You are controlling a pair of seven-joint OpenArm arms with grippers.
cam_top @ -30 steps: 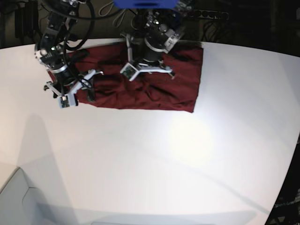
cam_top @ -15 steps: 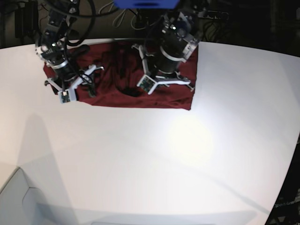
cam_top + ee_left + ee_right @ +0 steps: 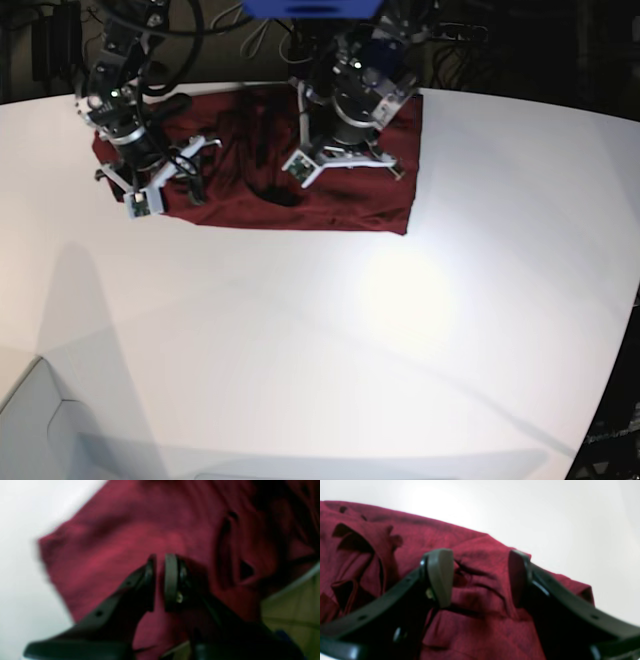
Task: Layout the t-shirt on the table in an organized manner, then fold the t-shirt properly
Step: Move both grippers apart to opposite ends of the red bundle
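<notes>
The maroon t-shirt [image 3: 350,205] lies wrinkled along the far edge of the white table [image 3: 320,330]. My left arm [image 3: 345,115] hangs over the shirt's right half. In the left wrist view, which is blurred, my left gripper [image 3: 160,580] is shut well above the t-shirt [image 3: 112,542], near one of its corners. I cannot tell whether cloth is pinched in it. My right arm [image 3: 130,140] is over the shirt's left end. There my right gripper [image 3: 478,580] stands open, its fingers well above a creased part of the t-shirt [image 3: 480,542].
Dark cables and equipment [image 3: 450,40] crowd the space behind the table's far edge. That edge and a tan floor [image 3: 295,600] show just past the shirt in the left wrist view. A pale box [image 3: 30,420] sits at the near left corner.
My left arm shifted a little right and towards the front, then drew back a little towards the far edge. The shirt's right edge and front edge pulled in a little. My right arm shifted slightly away from the front.
</notes>
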